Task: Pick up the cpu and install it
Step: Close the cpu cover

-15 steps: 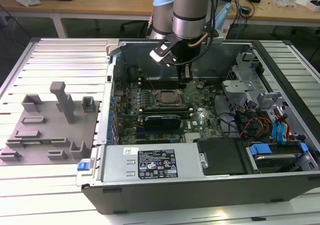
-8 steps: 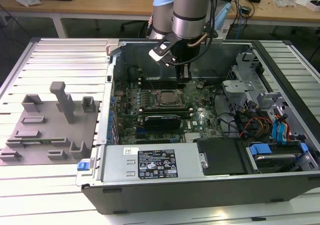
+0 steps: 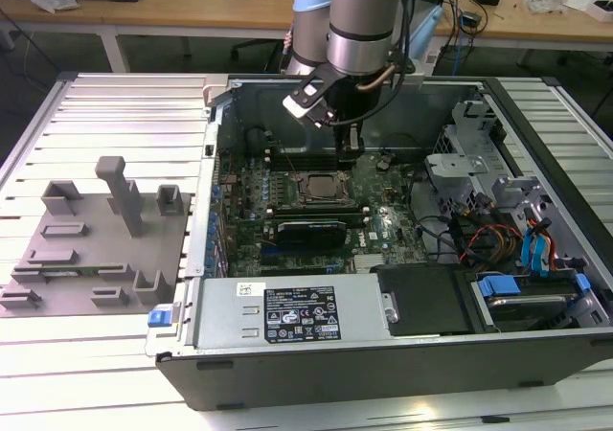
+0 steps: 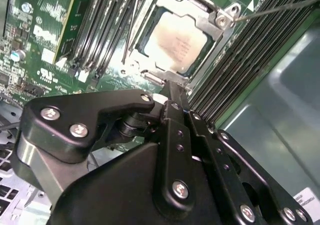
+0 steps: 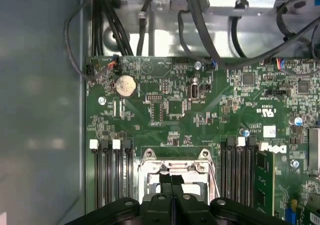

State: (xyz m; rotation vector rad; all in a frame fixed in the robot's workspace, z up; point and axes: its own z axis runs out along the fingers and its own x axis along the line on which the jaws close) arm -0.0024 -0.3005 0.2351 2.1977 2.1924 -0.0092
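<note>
gripper (image 5: 171, 186): fingers closed together, holding nothing
cpu (image 4: 175, 45): sits in the socket (image 4: 220, 19), just ahead of the fingertips (contact unclear)
memory slots (image 5: 107, 175): either side of the fingers

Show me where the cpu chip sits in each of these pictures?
Exterior view: cpu in the middle of the motherboard, near the gripper.
Second wrist view: cpu, silvery, beyond the gripper.
First wrist view: largely hidden behind the gripper, inside the socket frame.
Shared landmark: the socket frame.
</note>
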